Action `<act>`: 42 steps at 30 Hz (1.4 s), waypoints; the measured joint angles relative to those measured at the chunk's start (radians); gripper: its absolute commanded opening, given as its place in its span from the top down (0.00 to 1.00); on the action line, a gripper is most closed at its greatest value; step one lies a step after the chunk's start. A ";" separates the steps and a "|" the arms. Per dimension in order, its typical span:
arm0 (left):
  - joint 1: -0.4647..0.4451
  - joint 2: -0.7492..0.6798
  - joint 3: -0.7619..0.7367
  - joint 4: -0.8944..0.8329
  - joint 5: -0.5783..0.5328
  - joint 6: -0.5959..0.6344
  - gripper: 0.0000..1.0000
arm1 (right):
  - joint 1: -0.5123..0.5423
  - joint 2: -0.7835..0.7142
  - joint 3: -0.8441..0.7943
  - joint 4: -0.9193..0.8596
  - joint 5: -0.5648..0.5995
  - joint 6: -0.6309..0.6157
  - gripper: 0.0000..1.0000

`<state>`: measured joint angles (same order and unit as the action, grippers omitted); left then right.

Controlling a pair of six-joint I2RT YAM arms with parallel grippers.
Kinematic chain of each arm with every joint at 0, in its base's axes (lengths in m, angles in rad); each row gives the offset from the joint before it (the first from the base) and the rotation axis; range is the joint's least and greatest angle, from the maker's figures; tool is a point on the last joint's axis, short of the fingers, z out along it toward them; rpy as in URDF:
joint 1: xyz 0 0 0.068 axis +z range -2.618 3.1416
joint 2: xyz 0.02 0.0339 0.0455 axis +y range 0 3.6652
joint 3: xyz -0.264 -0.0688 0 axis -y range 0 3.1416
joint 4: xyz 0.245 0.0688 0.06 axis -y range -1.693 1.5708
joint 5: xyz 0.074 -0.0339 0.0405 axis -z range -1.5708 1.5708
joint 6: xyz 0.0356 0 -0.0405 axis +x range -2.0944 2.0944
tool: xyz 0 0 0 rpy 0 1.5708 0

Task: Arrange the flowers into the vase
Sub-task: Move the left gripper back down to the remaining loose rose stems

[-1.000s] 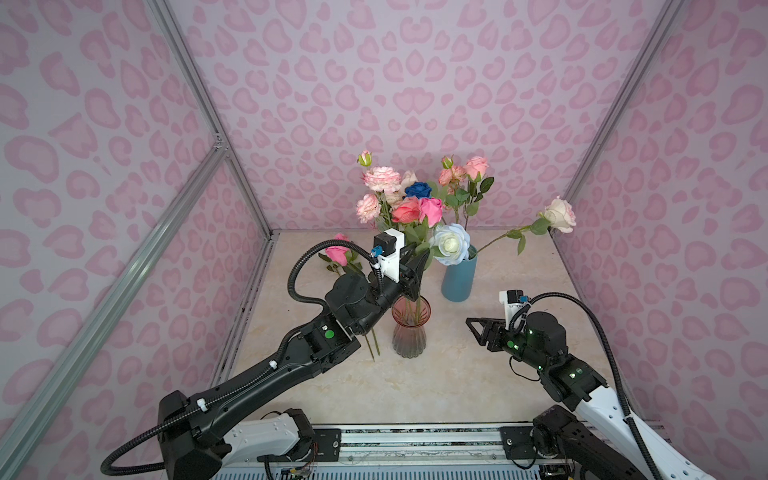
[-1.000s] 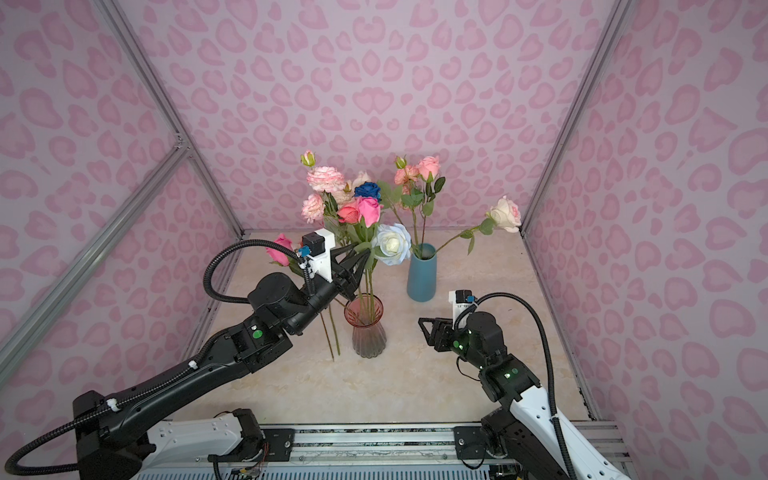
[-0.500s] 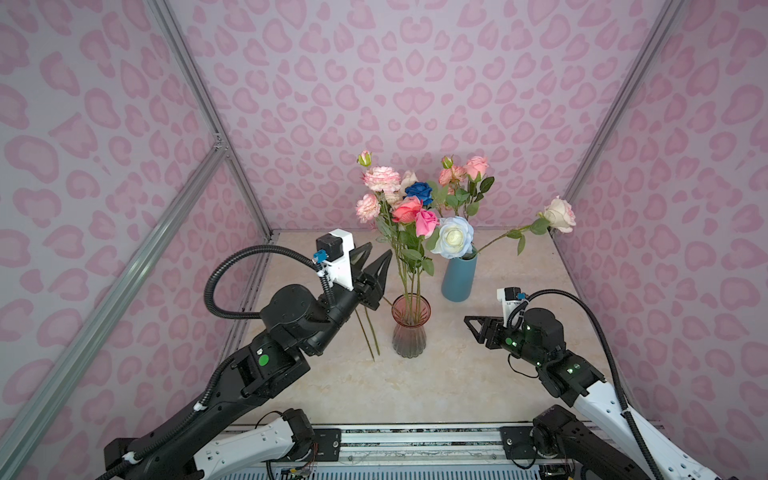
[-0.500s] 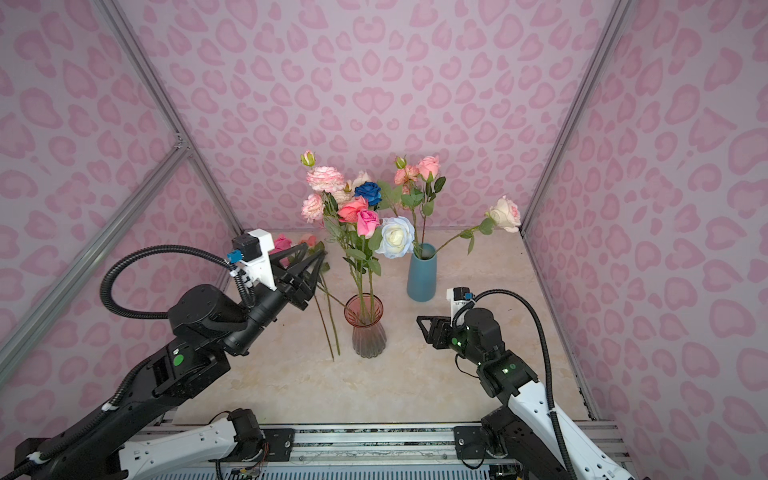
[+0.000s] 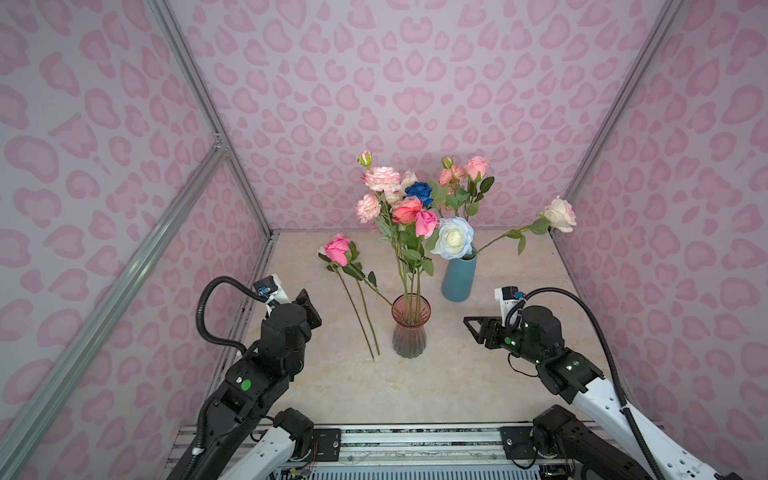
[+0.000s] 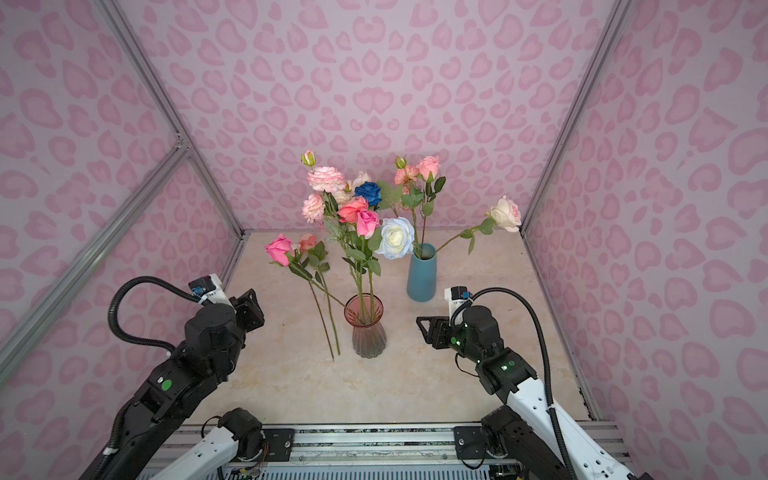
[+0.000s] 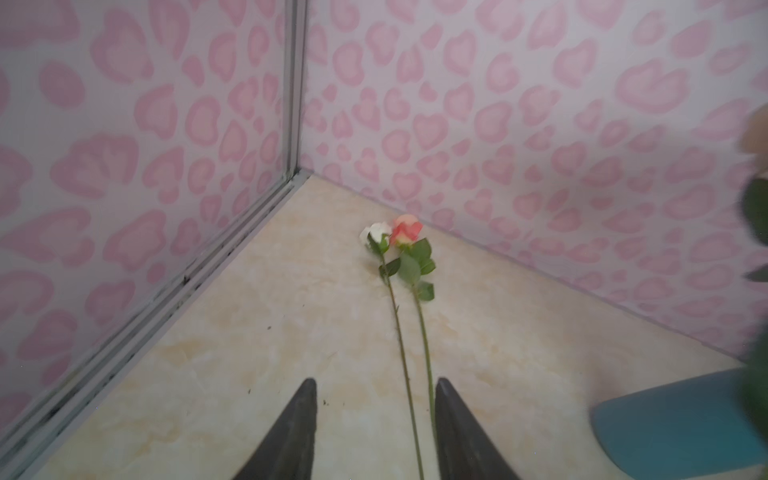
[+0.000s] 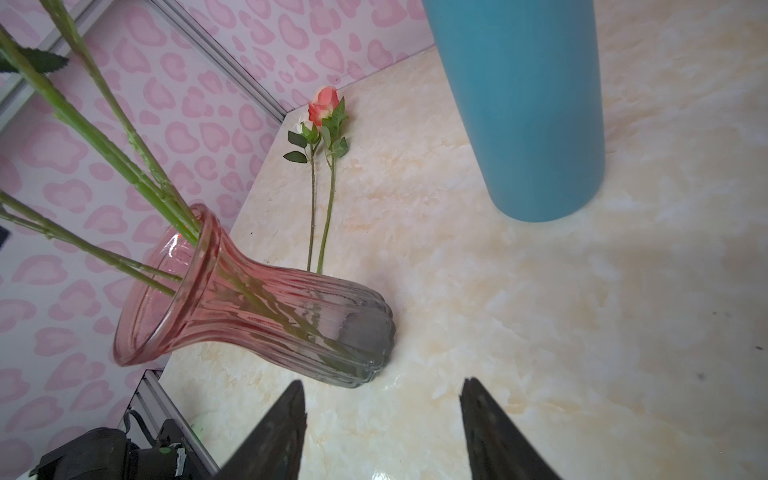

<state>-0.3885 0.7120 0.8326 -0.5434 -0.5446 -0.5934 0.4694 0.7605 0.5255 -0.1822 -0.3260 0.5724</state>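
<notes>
A pink-tinted glass vase [image 5: 409,328] [image 6: 368,326] [image 8: 249,291] stands mid-table with several flowers [image 5: 409,208] [image 6: 357,208] in it; one pink rose [image 5: 337,249] [image 6: 278,249] leans out to its left. Left of the vase, two loose flowers lie side by side on the table [image 5: 361,307] [image 6: 328,316] [image 7: 409,332] [image 8: 320,199], one peach and one white. My left gripper [image 5: 309,305] [image 6: 249,307] [image 7: 376,386] hangs open and empty, off to the left of those stems. My right gripper [image 5: 471,328] [image 6: 424,328] [image 8: 384,388] is open and empty, right of the glass vase.
A blue vase [image 5: 458,278] [image 6: 422,272] [image 8: 519,104] [image 7: 673,428] with several more roses stands behind and right of the glass one; a cream rose [image 5: 561,214] [image 6: 505,214] leans far right. Pink-patterned walls close in the table on three sides.
My left gripper has pulled away from the stems above the glass vase, back to the front left, and its jaws stand wider. The right arm has barely moved.
</notes>
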 measured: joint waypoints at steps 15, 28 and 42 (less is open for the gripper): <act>0.162 0.902 0.284 0.194 0.552 -0.138 0.57 | -0.007 0.038 -0.063 0.060 -0.015 0.000 0.39; 0.063 1.214 0.461 0.132 0.527 -0.112 0.63 | -0.020 0.071 -0.074 0.090 -0.023 0.003 0.39; -0.024 1.281 0.493 0.034 0.370 -0.048 0.84 | -0.026 0.060 -0.074 0.114 -0.041 0.011 0.39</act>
<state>-0.4122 1.9934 1.3258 -0.5091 -0.1741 -0.6415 0.4438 0.8200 0.4515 -0.0685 -0.3668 0.5835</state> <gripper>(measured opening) 0.218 0.607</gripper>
